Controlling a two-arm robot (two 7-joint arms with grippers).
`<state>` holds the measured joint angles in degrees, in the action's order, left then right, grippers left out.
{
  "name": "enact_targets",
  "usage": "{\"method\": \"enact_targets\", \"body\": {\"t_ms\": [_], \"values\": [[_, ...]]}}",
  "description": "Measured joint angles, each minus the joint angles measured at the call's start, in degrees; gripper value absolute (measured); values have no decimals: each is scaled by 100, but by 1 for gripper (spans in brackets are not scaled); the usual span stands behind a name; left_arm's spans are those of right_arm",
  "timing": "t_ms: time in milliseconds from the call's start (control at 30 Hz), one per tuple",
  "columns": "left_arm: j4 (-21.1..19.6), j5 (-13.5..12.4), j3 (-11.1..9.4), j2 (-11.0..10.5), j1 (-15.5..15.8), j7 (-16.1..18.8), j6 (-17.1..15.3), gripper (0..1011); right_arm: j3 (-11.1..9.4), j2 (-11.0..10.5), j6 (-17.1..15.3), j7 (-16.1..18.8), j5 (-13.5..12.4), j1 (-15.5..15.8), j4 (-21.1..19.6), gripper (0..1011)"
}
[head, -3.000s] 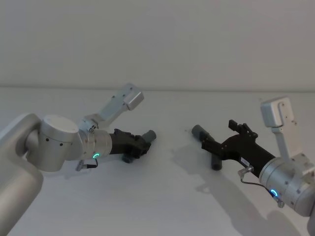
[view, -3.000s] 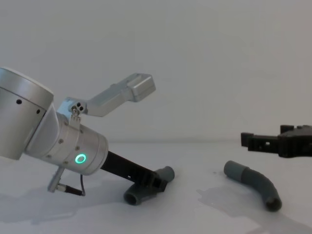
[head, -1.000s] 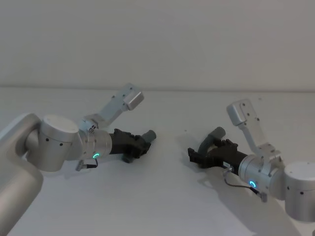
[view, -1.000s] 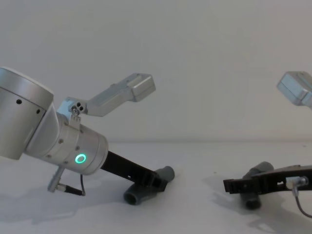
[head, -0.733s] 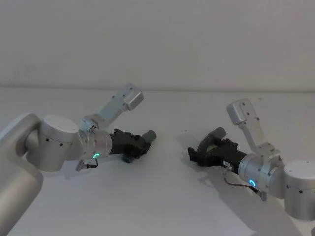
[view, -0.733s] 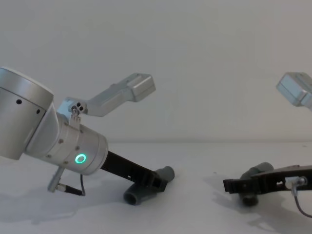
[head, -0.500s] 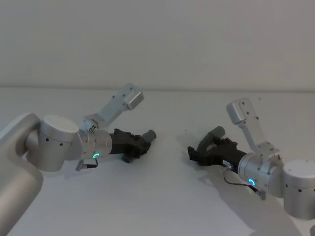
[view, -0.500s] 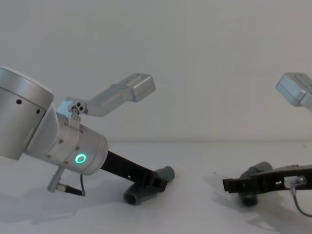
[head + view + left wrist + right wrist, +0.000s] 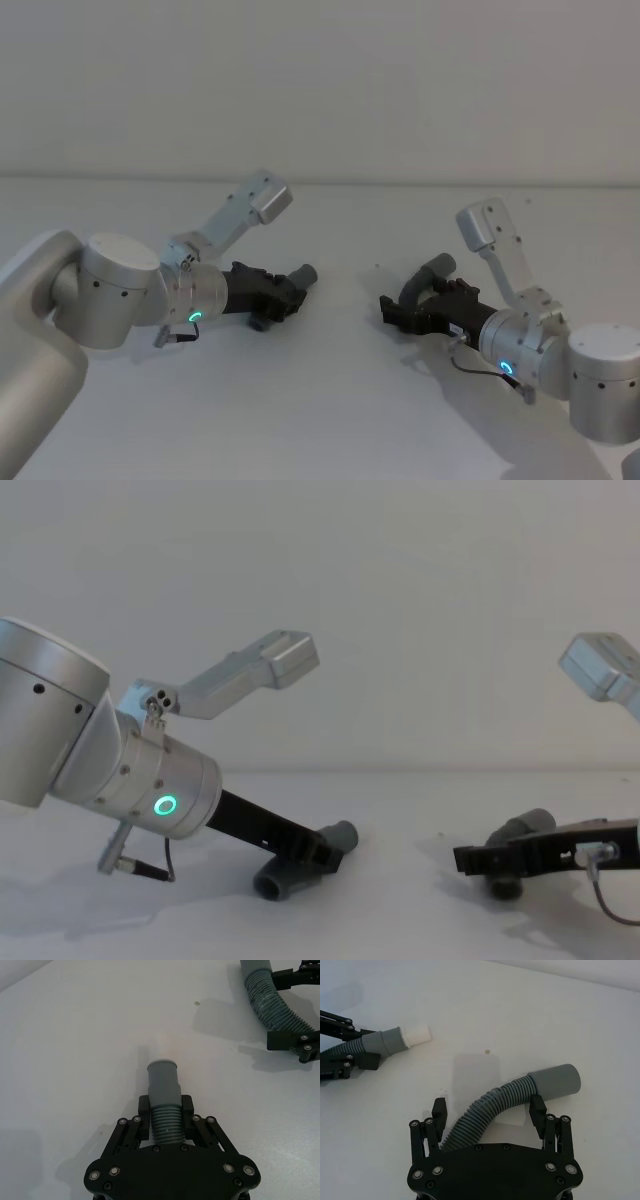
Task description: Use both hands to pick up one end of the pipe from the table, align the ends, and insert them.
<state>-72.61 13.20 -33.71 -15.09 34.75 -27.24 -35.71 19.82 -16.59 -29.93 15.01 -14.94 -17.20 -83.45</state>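
The pipe lies in two ribbed dark-grey pieces on the white table (image 9: 330, 400). My left gripper (image 9: 283, 293) (image 9: 165, 1110) is shut on the left piece (image 9: 303, 274) (image 9: 340, 833), low on the table. That piece's collar sticks out past the fingertips, and its tip looks white in the right wrist view (image 9: 417, 1035). My right gripper (image 9: 400, 312) (image 9: 487, 1108) is open and straddles the curved right piece (image 9: 428, 272) (image 9: 505, 1102) (image 9: 520, 830), one finger on each side. The wide grey collar (image 9: 555, 1081) lies near one fingertip. The two pieces are apart, ends not facing each other.
A pale wall stands behind the table. Each wrist carries a silver camera bracket (image 9: 258, 205) (image 9: 490, 235) that sticks up. Bare table surface lies between the two grippers and in front of them.
Three seconds ago my right gripper hovered above its piece; it has since dropped to the table, and the piece now lies turned between its fingers. In the last second it crept slightly left. The left arm is still.
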Motion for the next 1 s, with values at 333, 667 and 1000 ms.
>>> {"method": "enact_targets", "body": {"t_ms": [333,667,1000], "values": [[0,0,0,0,0,0,0,348,-46,89,17,-110,71,8,14,1000],[-1,0,0,0,0,0,0,348,-97,198,21,-242,142,5,13,1000],[-1,0,0,0,0,0,0,348,-119,242,-20,-316,228,1,29,1000]]}}
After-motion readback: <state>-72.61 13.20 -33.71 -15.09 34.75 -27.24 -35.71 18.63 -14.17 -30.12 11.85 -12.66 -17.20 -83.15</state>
